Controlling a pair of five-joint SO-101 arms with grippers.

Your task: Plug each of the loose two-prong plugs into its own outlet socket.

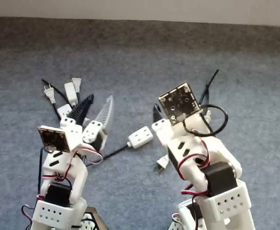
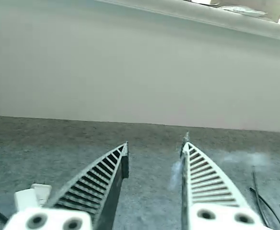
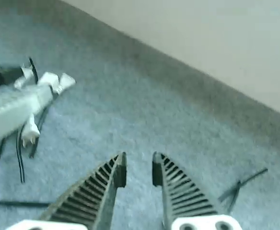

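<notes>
We can read no letters, numbers, brands or signs anywhere. The white outlet socket (image 1: 141,137), which lies between the left gripper (image 1: 100,99) and the right gripper (image 3: 139,167), shows no legible print. Neither do the loose plugs (image 1: 70,91) near the left gripper.

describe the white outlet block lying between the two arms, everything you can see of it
The white outlet block is a small boxy piece, plastic by its look, with small dark slots on its upward face. It lies flat and skewed on the grey carpet, between the two arms. A thin black cord leaves one end and runs toward the left arm. No plug sits in it, as far as shows.
</notes>
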